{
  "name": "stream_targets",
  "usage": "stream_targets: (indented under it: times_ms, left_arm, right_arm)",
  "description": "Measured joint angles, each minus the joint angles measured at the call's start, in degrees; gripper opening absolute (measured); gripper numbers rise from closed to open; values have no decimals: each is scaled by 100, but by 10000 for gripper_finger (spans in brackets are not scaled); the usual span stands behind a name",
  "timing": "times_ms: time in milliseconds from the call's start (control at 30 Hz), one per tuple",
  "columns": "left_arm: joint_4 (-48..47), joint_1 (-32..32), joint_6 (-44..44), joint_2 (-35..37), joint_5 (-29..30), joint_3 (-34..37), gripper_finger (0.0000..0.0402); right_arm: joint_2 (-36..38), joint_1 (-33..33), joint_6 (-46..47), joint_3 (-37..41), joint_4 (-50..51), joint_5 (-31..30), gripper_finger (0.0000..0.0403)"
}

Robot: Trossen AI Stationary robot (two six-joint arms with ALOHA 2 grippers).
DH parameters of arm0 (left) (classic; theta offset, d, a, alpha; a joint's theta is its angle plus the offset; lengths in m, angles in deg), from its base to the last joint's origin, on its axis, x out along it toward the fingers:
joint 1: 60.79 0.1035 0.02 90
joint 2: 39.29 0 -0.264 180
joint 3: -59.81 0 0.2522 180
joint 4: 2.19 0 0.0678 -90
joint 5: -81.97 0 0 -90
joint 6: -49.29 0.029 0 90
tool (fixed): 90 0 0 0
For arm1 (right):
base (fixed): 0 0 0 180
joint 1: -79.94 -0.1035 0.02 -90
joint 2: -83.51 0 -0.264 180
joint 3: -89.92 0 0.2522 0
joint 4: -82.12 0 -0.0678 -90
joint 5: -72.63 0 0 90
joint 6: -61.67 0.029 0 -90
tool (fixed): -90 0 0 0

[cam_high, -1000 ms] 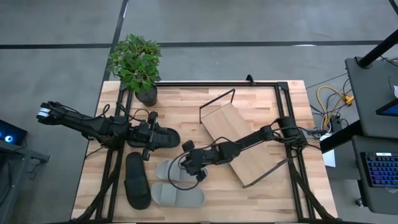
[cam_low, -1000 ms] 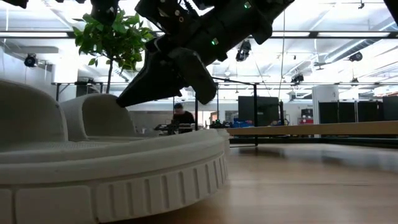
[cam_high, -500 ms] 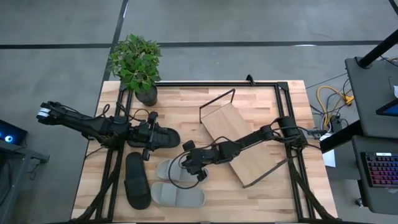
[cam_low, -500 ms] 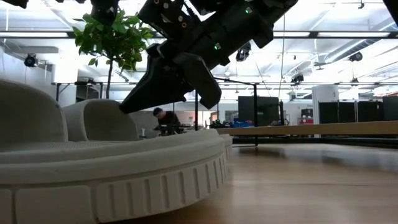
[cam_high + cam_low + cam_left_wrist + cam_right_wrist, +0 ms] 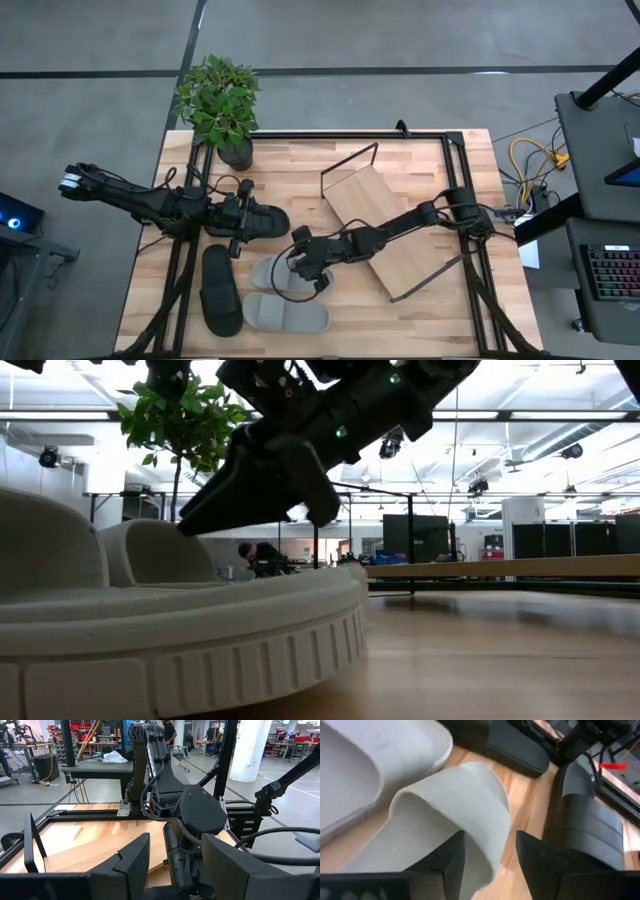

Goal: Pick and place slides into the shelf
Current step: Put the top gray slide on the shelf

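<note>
The left gripper [image 5: 243, 221] is held above a black slide [image 5: 262, 221] that lies across the table, its long axis running left to right; the left arm stretches from the left edge. Another black slide [image 5: 221, 290] lies front to back below it. The right gripper [image 5: 300, 262], fingers [image 5: 451, 857] spread, straddles the strap of a grey slide [image 5: 455, 800]; its arm reaches diagonally across the shelf [image 5: 400, 262]. The second grey slide [image 5: 285, 315] lies crosswise nearest the front edge.

The right gripper [image 5: 297, 262] is held low at mid-table with fingers parted, while the left gripper [image 5: 240, 219] is extended alongside.
</note>
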Motion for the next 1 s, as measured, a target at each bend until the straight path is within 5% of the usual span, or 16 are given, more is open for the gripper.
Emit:
stream_targets:
  times_ms: [1000]
  left_arm:
    - [8,0,0,0,0,4,164]
  right_arm:
    - [-745,122,-568,-507,-294,-31,184]
